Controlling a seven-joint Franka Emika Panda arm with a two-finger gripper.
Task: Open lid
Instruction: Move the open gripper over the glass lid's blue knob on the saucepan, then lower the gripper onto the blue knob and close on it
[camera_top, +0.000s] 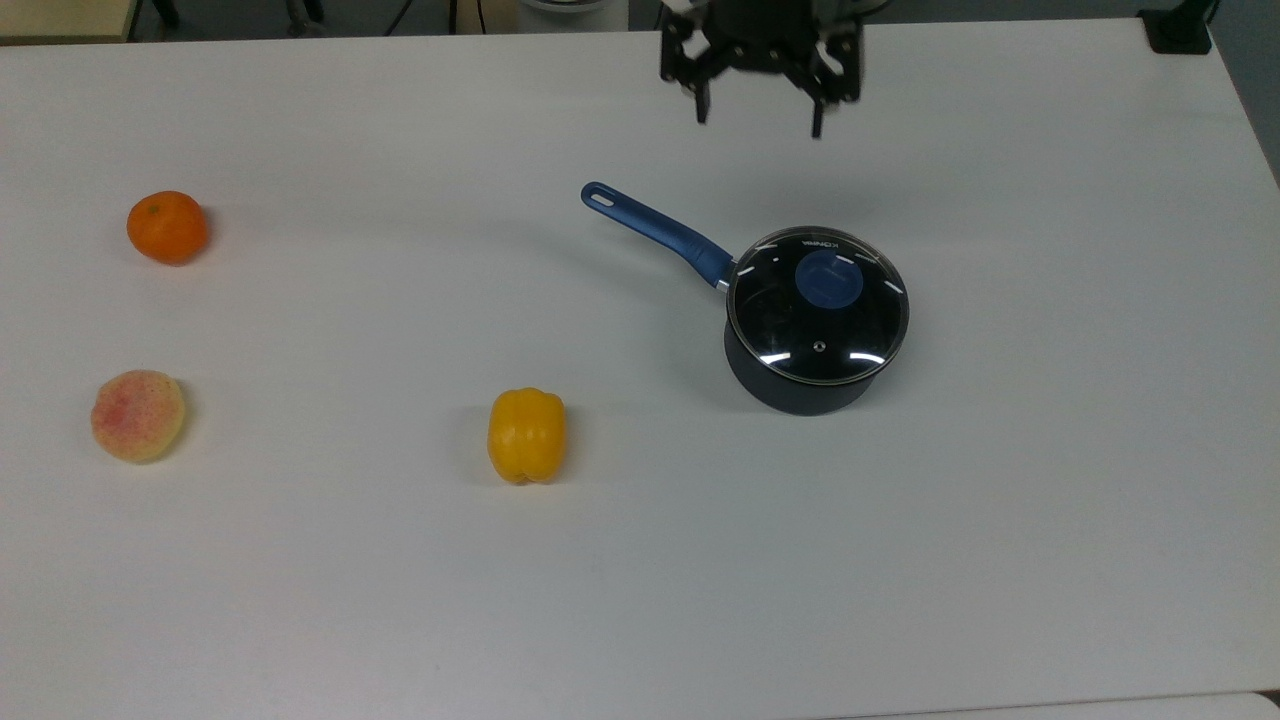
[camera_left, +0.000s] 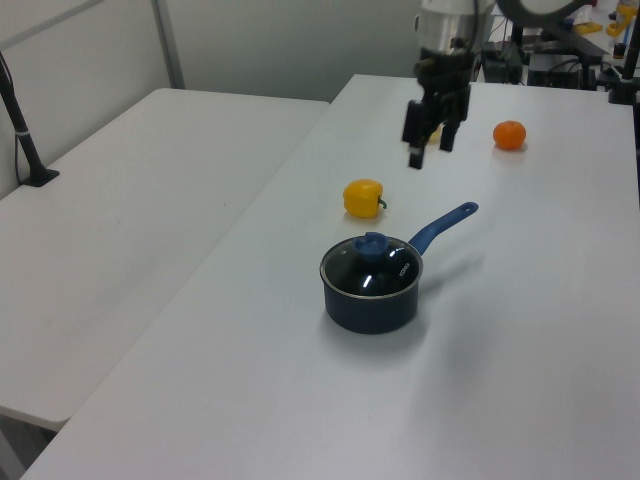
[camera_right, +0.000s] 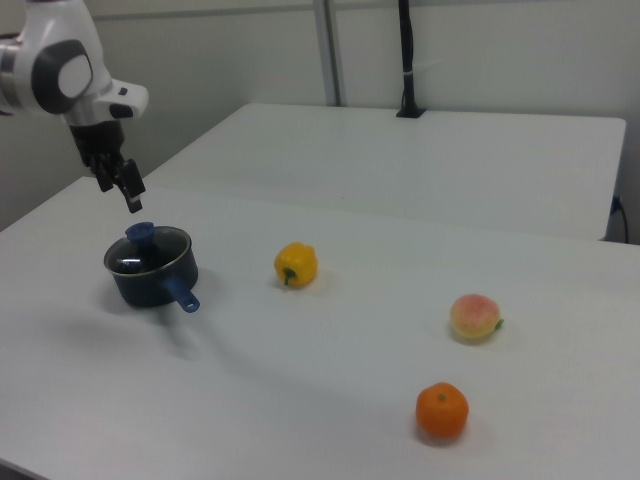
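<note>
Gripper (camera_top: 758, 112): fingers spread apart, empty, in the air beyond the pan
Lid (camera_top: 818, 305): seated on saucepan (camera_top: 795, 385), top view's right of centre
Peach (camera_right: 474, 316): left view hides it behind the gripper

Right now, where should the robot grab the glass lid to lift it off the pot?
Best by the blue knob in the middle of the lid, coming straight down from above. The knob sticks up while the glass is flat and slippery. The open end effector hangs above the table, and nothing crowds the saucepan.
</note>
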